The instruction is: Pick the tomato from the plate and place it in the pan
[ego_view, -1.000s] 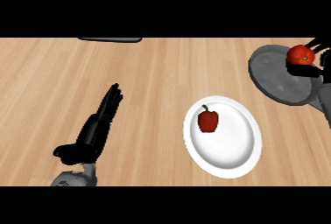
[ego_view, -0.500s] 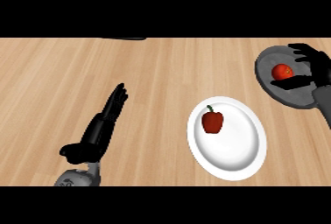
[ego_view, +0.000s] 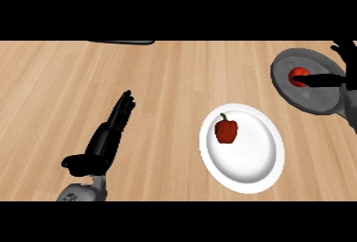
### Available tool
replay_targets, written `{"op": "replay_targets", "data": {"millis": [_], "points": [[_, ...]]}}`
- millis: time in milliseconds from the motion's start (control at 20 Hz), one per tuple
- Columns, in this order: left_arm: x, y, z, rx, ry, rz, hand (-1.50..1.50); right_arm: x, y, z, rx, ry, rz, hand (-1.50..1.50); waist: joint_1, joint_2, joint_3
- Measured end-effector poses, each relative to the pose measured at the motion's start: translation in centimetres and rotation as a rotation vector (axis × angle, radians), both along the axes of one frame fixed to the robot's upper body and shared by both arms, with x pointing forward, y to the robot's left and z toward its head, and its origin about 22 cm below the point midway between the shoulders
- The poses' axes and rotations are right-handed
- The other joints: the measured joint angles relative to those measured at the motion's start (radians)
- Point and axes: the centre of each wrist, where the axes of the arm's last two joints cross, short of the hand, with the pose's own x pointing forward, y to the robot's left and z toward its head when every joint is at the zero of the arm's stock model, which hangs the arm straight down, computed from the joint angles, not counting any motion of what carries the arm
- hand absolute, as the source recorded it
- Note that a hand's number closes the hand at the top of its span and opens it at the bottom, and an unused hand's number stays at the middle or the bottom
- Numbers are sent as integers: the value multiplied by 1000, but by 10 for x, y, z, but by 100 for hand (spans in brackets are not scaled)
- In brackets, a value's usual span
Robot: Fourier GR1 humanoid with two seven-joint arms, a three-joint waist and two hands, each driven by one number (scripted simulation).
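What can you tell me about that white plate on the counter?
The white plate is a smooth, glossy round dish, ceramic by its look, lying flat on the wooden counter toward the right. One red pepper with a green stem lies on its upper left part. Neither hand touches it; the grey pan sits beyond it, apart.

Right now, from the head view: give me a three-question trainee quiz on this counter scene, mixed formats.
1. True or false: the small red tomato lies inside the round grey pan.
2. What rests on the oval white plate? A) a banana B) a dark red bell pepper C) nothing
3. Fill in: the robot's black left hand rests with straight fingers on the wooden ____.

Key
1. True; the black right hand reaches over the tomato, thumb across it, fingers spread, not curled round it.
2. B
3. counter
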Motion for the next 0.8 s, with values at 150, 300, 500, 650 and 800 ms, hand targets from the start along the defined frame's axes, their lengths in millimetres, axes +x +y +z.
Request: {"op": "replay_targets", "data": {"millis": [150, 300, 500, 650, 800], "points": [[-2, 1, -4, -1, -1, 8, 0, -8, -19, 4, 89, -27, 3, -150, -8, -2, -1], [-2, 2, -2, 2, -5, 18, 0, -20, -38, 1, 177, -44, 26, -150, -17, -6, -1], [-2, 4, -3, 2, 2, 34, 0, -41, -67, -1, 282, -44, 113, -150, -30, -11, -1], [-4, 3, 0, 0, 4, 37, 0, -55, -85, -3, 323, -35, 184, -150, -33, -14, -1], [-3, 1, 0, 0, 4, 41, 0, -73, -99, -13, 344, -41, 244, -150, -37, -15, -1]]}}
